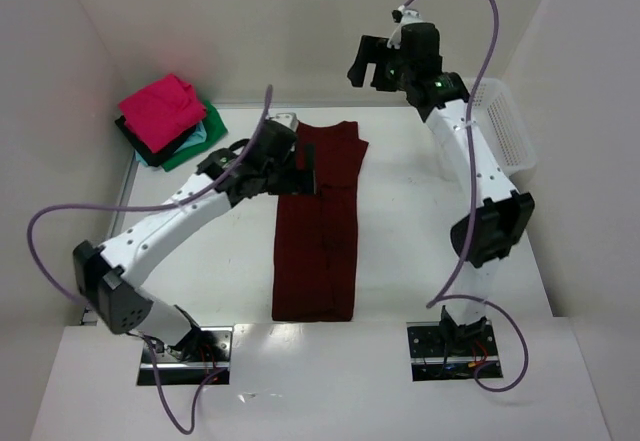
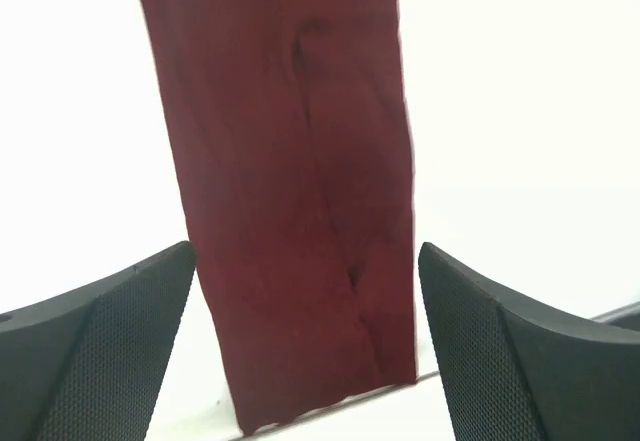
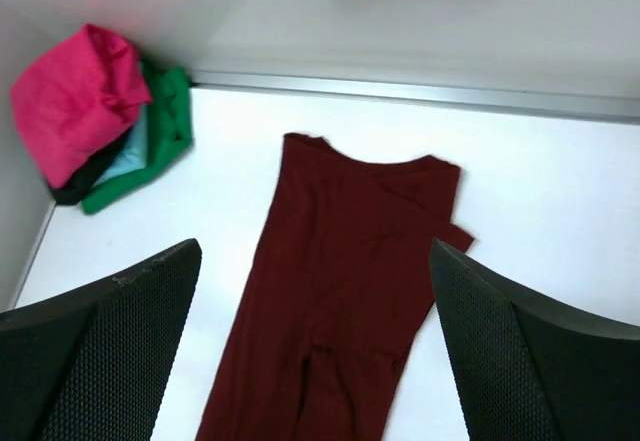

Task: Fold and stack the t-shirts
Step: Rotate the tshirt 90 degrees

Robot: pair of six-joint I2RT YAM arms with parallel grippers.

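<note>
Sitting centre of a white table point(image 1: 420, 251) walled in white, the maroon shirt point(image 1: 318, 231) is folded into a long narrow strip running near to far, sleeve poking out at the far end. Left gripper point(image 2: 305, 251) spread wide high over it, right gripper point(image 3: 315, 246) spread wide, raised at the back; pink-topped stack point(image 1: 168, 121) in far-left corner
</note>
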